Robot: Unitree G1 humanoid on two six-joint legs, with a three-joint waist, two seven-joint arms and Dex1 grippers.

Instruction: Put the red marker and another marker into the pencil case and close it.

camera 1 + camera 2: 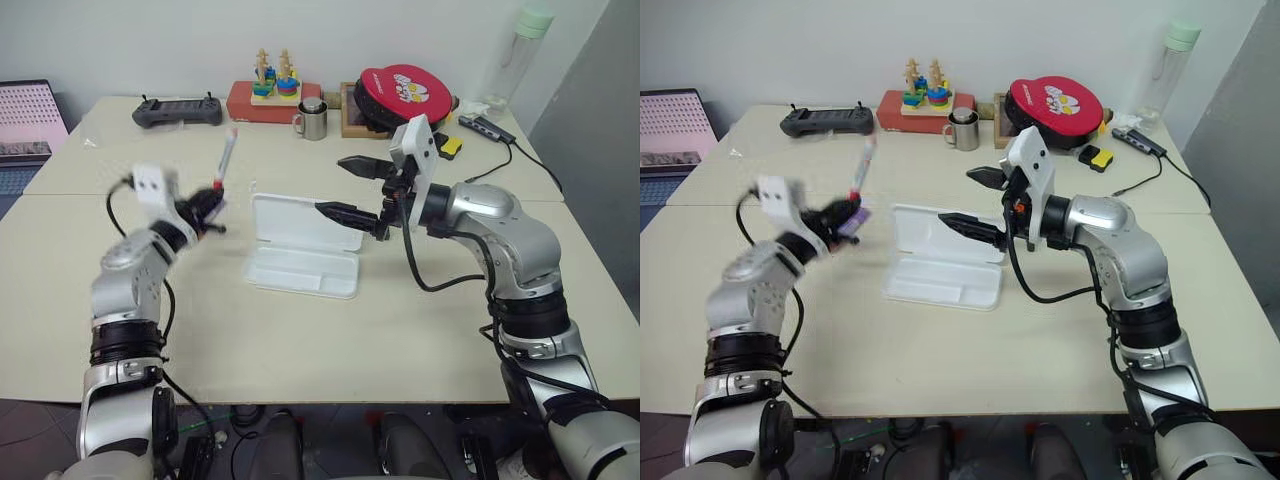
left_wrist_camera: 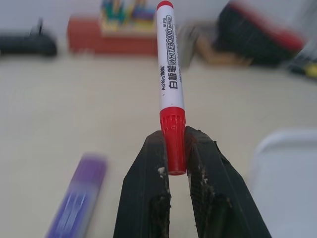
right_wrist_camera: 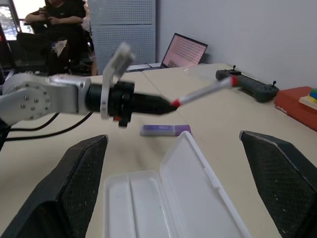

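The pencil case (image 1: pixel 303 245) lies open near the middle of the table (image 1: pixel 300 350), its lid standing up on the far side and its tray, with the divider ridge, bare; nothing has gone into it yet. The left gripper (image 2: pixel 177 148) has its two black fingers clamped on the red cap of the red marker (image 2: pixel 170 74), which is lifted clear of the table to the left of the case, its white barrel slanting up and away toward the far side. So the first pickup looks done, and the carry to the tray is what I judge to be the step in hand. The purple highlighter (image 3: pixel 165 130), the other marker, lies flat on the table left of the case, just beyond the case's left end and close under the left gripper, untouched. The right gripper (image 1: pixel 348 188) hovers above the right end of the case with its fingers spread wide and nothing between them, pointing left across the lid; it seems placed to steady the case or wait for the closing. Still left, by my reading: setting the red marker down into the tray, fetching the highlighter and laying it in as well, then folding the lid down until it shuts. At a rough guess the task is well short of halfway, with one of two markers in hand and none stowed.
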